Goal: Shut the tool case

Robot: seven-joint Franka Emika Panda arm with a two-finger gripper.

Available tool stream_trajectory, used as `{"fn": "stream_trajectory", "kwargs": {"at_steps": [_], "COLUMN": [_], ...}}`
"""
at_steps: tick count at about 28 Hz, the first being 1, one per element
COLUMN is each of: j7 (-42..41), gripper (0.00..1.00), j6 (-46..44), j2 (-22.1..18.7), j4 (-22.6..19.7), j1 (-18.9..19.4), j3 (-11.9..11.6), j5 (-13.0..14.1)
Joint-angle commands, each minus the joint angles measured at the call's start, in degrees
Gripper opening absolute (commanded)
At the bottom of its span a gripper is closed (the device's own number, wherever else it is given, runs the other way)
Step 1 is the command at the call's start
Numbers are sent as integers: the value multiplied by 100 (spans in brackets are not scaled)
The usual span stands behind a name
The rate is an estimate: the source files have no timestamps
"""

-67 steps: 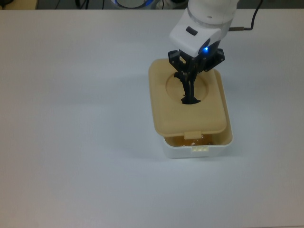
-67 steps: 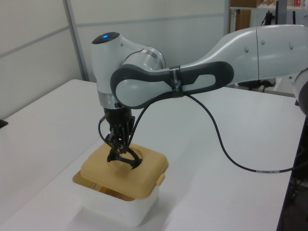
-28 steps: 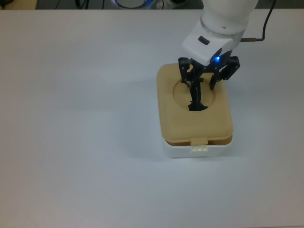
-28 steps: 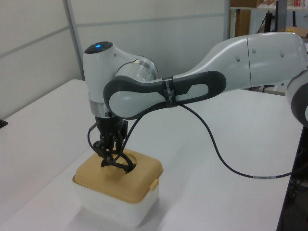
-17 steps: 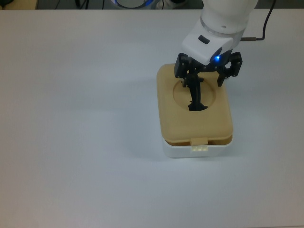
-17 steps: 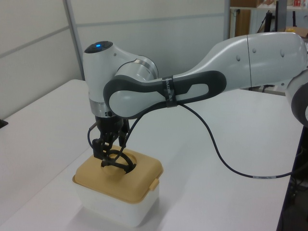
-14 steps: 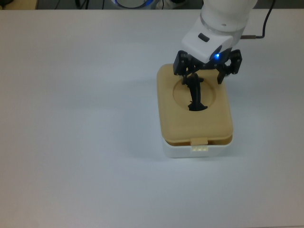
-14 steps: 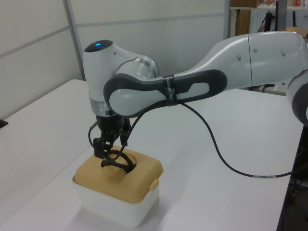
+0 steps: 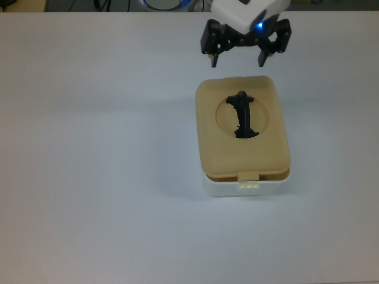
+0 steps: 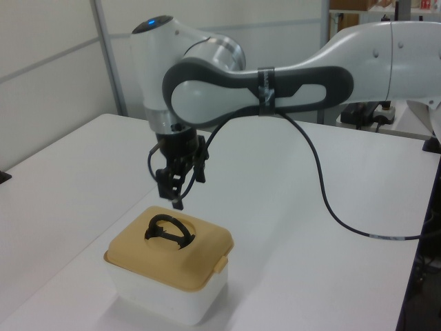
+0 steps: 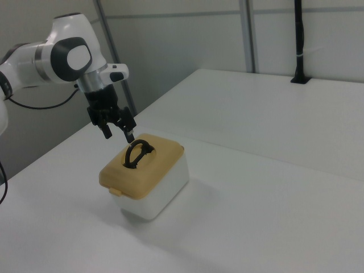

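Observation:
The tool case stands on the white table as a white tub (image 9: 228, 188) with its beige lid (image 9: 243, 151) seated squarely on top. The lid's black handle (image 9: 243, 115) stands up in the round recess. My gripper (image 9: 237, 59) is open and empty, hanging above the table just past the lid's end toward the top view's top. In the left view the gripper (image 10: 176, 198) hovers above and behind the handle (image 10: 165, 231), clear of the lid (image 10: 169, 256). In the right view the gripper (image 11: 118, 136) sits up and to the left of the handle (image 11: 136, 153).
The white table (image 9: 89, 148) spreads wide around the case. A black cable (image 10: 324, 200) hangs from the arm over the table. A black post (image 11: 300, 42) stands at the far table edge in the right view.
The lid slid to sit squarely on the tub. The gripper then opened, let go of the handle, rose, and drew back toward the top view's top.

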Motion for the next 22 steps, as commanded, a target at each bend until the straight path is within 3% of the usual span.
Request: {"fn": "stream_trajectory", "kwargs": {"at_steps": [1,22], "j7": [-386,-1695], "gripper": [100,100], "j6": [-112,-367], "j2": [-145,-479], "j4": [-182,-173], "j1": [-223,-1708], "j3": [-47,-47], "j5": [-56,14]}}
